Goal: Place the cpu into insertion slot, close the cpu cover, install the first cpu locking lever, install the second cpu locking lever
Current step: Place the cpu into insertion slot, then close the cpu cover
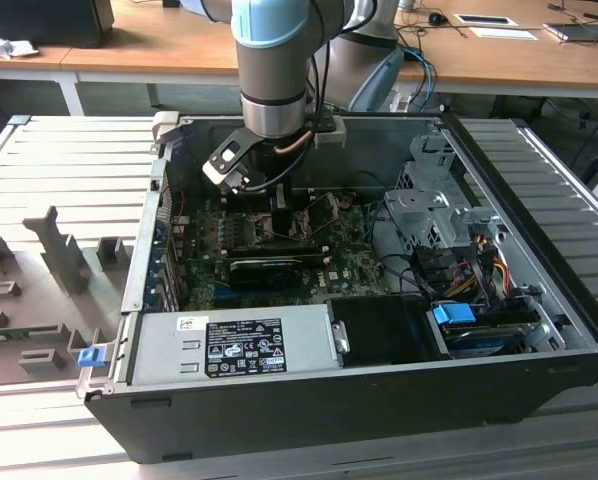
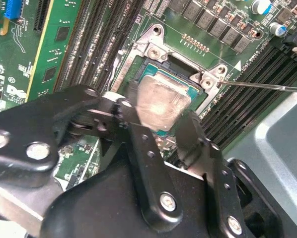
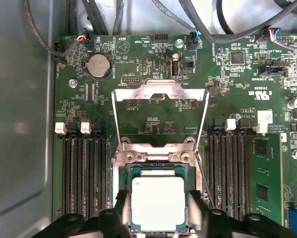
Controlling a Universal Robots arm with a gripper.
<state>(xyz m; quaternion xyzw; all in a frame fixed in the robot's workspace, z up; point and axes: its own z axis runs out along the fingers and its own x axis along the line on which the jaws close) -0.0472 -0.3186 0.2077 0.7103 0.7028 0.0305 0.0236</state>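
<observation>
The cpu (image 3: pixel 158 202), a small square chip with a pale silver top, sits between my two black fingers over the insertion slot (image 3: pixel 119 159). In the second wrist view the cpu (image 2: pixel 161 101) lies level inside the silver-rimmed insertion slot (image 2: pixel 153 49). My gripper (image 3: pixel 158 210) (image 2: pixel 161 119) is open, with one finger standing off each side of the chip. Whether the chip rests fully in the socket I cannot tell. The cpu cover (image 3: pixel 161 92) is swung open and stands back from the socket. A thin locking lever (image 2: pixel 267 86) sticks out beside the socket. In the exterior view my gripper (image 1: pixel 284 215) reaches down into the case.
Black memory slots (image 3: pixel 84 173) flank the socket on both sides. A grey power supply (image 1: pixel 229 345) and a black expansion card (image 1: pixel 269 268) lie toward the case front. Drive cage (image 1: pixel 429 210) and cables (image 1: pixel 469 270) fill the exterior view's right.
</observation>
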